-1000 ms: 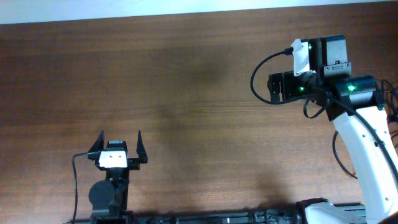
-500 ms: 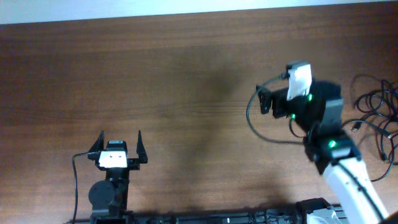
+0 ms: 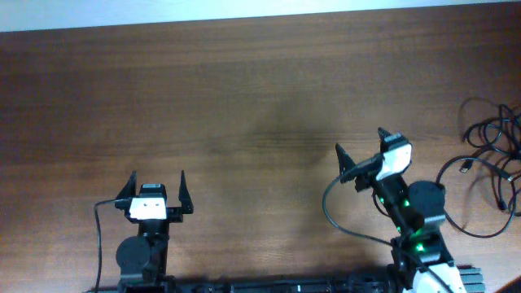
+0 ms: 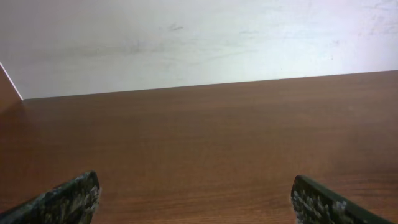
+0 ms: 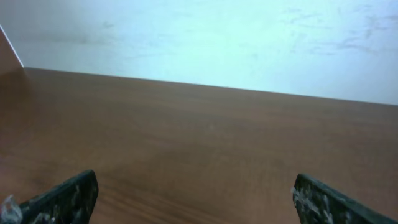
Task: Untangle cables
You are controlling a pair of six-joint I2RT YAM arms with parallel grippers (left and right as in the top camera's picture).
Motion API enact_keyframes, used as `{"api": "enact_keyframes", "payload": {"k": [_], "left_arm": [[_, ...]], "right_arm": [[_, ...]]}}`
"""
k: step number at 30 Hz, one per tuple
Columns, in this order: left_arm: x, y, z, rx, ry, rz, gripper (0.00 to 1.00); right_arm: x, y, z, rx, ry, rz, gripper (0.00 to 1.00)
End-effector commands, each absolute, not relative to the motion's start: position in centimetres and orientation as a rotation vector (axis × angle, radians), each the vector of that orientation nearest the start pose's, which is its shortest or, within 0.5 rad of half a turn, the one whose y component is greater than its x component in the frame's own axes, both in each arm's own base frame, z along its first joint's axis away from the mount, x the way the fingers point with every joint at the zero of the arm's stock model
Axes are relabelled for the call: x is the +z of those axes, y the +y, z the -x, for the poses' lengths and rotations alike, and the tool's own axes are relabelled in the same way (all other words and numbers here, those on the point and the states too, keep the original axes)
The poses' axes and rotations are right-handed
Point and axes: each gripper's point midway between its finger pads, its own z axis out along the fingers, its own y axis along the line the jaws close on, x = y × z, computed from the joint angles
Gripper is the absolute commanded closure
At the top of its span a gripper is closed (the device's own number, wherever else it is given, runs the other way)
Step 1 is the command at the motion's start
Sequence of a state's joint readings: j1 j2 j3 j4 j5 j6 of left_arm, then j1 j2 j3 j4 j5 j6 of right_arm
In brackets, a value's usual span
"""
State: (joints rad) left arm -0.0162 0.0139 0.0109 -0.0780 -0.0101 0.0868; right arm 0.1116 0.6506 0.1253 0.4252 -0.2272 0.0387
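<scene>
Dark wooden desk (image 3: 244, 98) is seen below a pale wall (image 4: 186, 37). Both hands are held wide open and nothing is gripped. The left hand (image 3: 157, 179) is near the front edge, the right hand (image 3: 358, 140) further right. Well apart from it, at the right edge, the cables (image 3: 492, 155) are laid in loose tangled loops. They are judged light, soft and slippery, so one strand near a plug end (image 3: 466, 165) should be taken.

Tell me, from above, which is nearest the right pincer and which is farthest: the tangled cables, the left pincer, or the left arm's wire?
From the right pincer, seen from above:
1. cables, by the table's right edge.
2. left pincer, across on the left.
3. left arm's wire, just past it, farthest left.
</scene>
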Motion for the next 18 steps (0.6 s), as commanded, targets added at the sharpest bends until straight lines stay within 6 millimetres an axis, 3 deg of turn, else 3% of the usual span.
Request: {"api": "enact_keyframes", "payload": {"k": [1, 9, 18], "left_arm": [[15.6, -0.3, -24.6, 0.064, 1.649, -0.094, 0.01], [15.6, -0.3, -24.6, 0.064, 1.649, -0.094, 0.01], [15.6, -0.3, -24.6, 0.064, 1.649, -0.094, 0.01]], "right_arm": [[17.0, 7.1, -27.5, 0.32, 1.629, 0.219, 0.01], [16.4, 6.9, -26.2, 0.319, 1.621, 0.219, 0.01], [14.0, 6.6, -24.8, 0.315, 1.722, 0.208, 0.01]]}}
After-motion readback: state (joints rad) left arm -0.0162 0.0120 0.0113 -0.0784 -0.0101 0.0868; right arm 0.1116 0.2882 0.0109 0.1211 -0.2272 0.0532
